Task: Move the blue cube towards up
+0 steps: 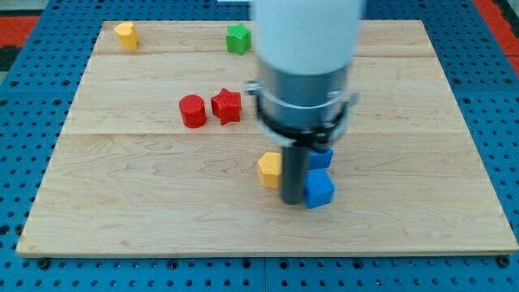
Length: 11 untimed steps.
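Board, left to right: yellow block (pixel 126 35) at top-left corner; red cylinder (pixel 193 111) just beside red star-like block (pixel 226 105); green block (pixel 238 38) near top edge; second yellow block (pixel 270 169) just left of the rod. My tip (pixel 292 200) sits low-centre, touching or nearly touching the left face of the blue cube (pixel 319 189); another blue block (pixel 323 157) lies directly above it. No hand here, nothing gripped. Judgement: swing below the cube, centre, then push upward slowly; the upper blue block may get carried along.
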Available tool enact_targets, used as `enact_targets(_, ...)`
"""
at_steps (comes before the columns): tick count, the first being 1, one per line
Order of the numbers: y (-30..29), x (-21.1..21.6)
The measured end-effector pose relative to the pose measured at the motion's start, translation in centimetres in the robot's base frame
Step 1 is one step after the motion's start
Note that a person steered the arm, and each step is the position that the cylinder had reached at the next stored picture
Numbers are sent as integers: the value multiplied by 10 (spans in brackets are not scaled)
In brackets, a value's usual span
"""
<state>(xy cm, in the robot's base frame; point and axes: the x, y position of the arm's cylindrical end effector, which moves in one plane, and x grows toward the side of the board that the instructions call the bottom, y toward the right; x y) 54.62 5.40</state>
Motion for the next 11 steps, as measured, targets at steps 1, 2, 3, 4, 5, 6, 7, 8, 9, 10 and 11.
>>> enact_targets(1,40,-1)
enact_targets(2,83,1)
enact_targets(3,129,-59)
enact_targets(4,165,-119)
enact_targets(5,156,-156)
enact_targets(6,156,-157)
enact_targets(7,211,-123)
enact_targets(8,250,-164)
enact_targets(9,183,-191)
enact_targets(10,178,-165)
enact_targets(11,162,-151)
